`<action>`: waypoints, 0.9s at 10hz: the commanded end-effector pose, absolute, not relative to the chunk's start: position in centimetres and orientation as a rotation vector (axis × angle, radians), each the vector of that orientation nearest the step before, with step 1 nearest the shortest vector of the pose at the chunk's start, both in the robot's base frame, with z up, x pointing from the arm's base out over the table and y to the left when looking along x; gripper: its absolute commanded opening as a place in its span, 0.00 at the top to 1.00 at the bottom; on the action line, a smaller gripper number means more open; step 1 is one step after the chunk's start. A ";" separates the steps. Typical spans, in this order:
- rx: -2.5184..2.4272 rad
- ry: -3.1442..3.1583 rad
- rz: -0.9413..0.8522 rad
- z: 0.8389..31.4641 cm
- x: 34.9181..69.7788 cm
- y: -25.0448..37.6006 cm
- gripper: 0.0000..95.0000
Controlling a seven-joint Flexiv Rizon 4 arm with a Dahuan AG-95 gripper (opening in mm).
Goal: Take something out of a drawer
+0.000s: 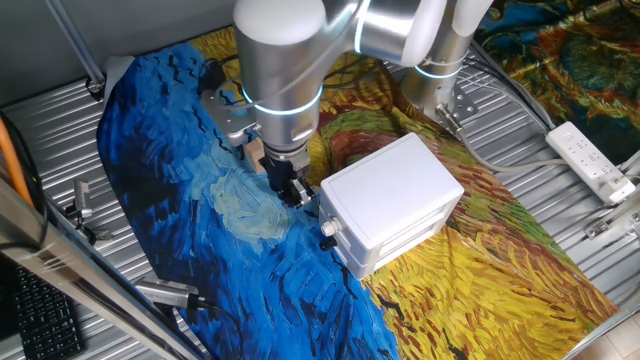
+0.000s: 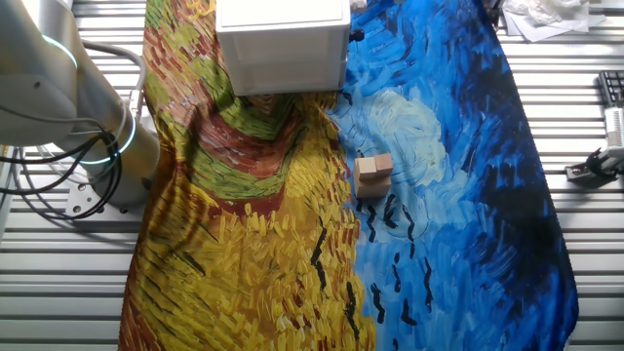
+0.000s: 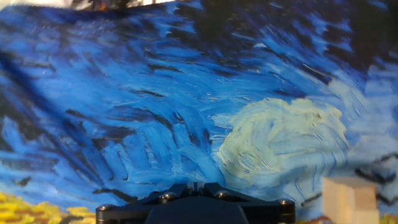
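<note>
Gripper (image 1: pixel 293 190) of the silver Flexiv arm (image 1: pixel 285 60) hangs low over the blue swirls of a painted cloth (image 1: pixel 180 200), just beside the front of a small white cabinet (image 1: pixel 390 200) that sits where the blue gives way to yellow; the dark fingers are closed, and nothing shows between them. Both stacked drawers look pushed in, and the drawer (image 1: pixel 345 235) carries a small round knob (image 1: pixel 327 229) on its face, near the fingertips but not visibly touched. From the other fixed view, the cabinet (image 2: pixel 283 44) appears at the top edge, and a small pale wooden block (image 2: pixel 373 174) lies on the cloth (image 2: pixel 439 195) in front of it, well apart. The hand view looks across the blue fabric (image 3: pixel 124 124) and a pale yellow swirl, with the block (image 3: pixel 351 198) at lower right. A white power strip (image 1: pixel 592 160) rests on the ribbed metal table (image 1: pixel 520 130) beyond the cloth
</note>
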State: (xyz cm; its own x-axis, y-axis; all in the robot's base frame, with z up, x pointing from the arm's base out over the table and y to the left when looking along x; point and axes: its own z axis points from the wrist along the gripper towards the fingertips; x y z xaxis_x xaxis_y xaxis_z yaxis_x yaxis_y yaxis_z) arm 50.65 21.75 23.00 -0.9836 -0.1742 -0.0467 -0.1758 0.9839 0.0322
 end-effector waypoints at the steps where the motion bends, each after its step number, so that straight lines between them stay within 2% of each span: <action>1: -0.213 3.086 0.049 23.0 50.6 21.7 1.00; 9: -0.120 3.093 0.011 22.8 48.5 28.9 1.00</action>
State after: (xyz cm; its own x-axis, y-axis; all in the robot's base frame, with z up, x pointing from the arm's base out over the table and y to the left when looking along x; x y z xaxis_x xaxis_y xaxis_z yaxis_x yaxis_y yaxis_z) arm 48.44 29.07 22.77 -0.9958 -0.0776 -0.0477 -0.0779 0.9969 0.0048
